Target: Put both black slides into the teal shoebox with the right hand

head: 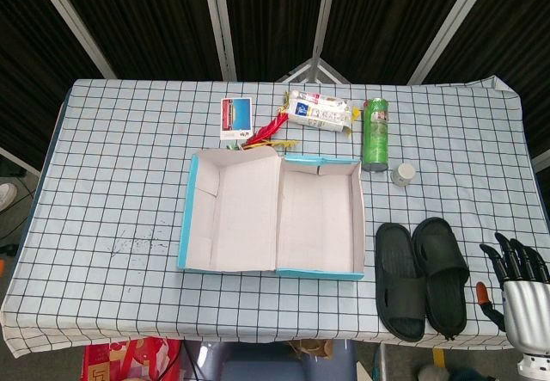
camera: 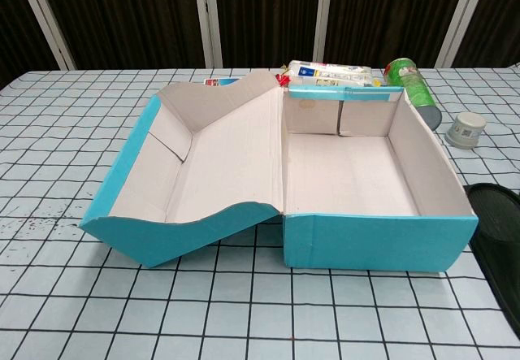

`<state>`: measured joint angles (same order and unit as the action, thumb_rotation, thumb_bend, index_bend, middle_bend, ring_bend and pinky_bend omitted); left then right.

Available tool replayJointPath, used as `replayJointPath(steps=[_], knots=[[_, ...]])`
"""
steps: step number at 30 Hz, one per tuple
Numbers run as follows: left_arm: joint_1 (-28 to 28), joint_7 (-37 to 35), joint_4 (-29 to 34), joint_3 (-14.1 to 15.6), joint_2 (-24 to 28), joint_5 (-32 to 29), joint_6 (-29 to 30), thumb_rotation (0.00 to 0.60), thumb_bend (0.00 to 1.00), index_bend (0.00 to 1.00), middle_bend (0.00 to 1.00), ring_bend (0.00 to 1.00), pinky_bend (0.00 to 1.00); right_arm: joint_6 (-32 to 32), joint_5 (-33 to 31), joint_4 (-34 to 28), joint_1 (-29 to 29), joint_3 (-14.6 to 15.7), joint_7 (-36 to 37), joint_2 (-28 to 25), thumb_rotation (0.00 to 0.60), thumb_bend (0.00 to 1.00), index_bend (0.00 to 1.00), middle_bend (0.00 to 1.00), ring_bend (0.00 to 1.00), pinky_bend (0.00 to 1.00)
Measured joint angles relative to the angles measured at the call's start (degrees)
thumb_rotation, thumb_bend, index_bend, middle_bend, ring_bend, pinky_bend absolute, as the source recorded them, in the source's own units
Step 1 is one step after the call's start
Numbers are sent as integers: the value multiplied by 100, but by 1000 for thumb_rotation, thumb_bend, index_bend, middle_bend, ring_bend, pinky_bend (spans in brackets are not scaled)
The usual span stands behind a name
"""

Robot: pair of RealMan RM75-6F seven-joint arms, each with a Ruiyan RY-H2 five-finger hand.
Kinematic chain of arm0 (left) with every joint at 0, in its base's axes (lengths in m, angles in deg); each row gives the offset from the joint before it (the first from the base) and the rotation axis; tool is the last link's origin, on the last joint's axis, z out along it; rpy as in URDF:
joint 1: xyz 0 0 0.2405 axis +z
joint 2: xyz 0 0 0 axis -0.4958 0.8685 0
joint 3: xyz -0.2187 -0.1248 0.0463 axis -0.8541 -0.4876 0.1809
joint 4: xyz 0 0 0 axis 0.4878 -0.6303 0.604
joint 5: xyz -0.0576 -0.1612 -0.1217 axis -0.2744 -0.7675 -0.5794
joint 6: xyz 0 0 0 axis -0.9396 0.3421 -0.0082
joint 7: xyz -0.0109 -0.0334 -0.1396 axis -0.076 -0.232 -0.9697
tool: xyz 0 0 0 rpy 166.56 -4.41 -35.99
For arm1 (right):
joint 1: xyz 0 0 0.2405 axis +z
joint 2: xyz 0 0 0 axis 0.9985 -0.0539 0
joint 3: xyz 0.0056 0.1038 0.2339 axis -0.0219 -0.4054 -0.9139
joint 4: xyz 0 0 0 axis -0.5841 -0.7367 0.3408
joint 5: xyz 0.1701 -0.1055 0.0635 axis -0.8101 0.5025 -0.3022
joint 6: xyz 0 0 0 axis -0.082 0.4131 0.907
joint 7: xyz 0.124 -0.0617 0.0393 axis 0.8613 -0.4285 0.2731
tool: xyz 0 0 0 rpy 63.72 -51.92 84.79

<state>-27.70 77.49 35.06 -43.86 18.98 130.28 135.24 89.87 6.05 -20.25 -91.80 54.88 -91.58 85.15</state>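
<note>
Two black slides lie side by side on the checked cloth right of the box: the left slide (head: 400, 279) and the right slide (head: 442, 274). The chest view shows only a black edge of one slide (camera: 499, 238) at its right border. The teal shoebox (head: 319, 271) stands open in the middle of the table, its lid (head: 230, 213) folded out to the left, and nothing lies inside. My right hand (head: 518, 284) hangs at the table's front right corner, right of the slides, fingers spread and holding nothing. My left hand is out of both views.
Behind the box lie a green can (head: 375, 134) on its side, a small white cup (head: 403, 174), a white packet (head: 318, 110), a red-and-yellow wrapper (head: 271, 130) and a card (head: 236, 115). The table's front edge (head: 258, 334) runs just below the slides.
</note>
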Motion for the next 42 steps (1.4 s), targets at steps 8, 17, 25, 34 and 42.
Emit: replayJointPath(steps=[8,17,25,34,42], knots=[[41,-29,26,7,22,33,90,600,373,110,55,0,91,-22,26,1,0,24,-10,-8,600,422,231,127,122,147],[87,-197,5,-23,51,61,204,600,373,110,53,0,91,-112,-16,-11,34,29,-33,23,600,374,198,115,120,144],[157,-365,-27,-25,83,77,296,600,373,110,51,0,91,-372,-243,-163,56,95,-217,41,600,307,85,73,67,116],[186,-500,-28,-36,128,9,273,600,373,106,52,0,91,-444,-274,-459,-88,367,39,44,600,262,8,35,43,95],[228,-649,-18,-46,182,10,321,600,373,106,52,0,91,-526,-155,-741,-394,909,-255,47,600,261,8,32,41,92]])
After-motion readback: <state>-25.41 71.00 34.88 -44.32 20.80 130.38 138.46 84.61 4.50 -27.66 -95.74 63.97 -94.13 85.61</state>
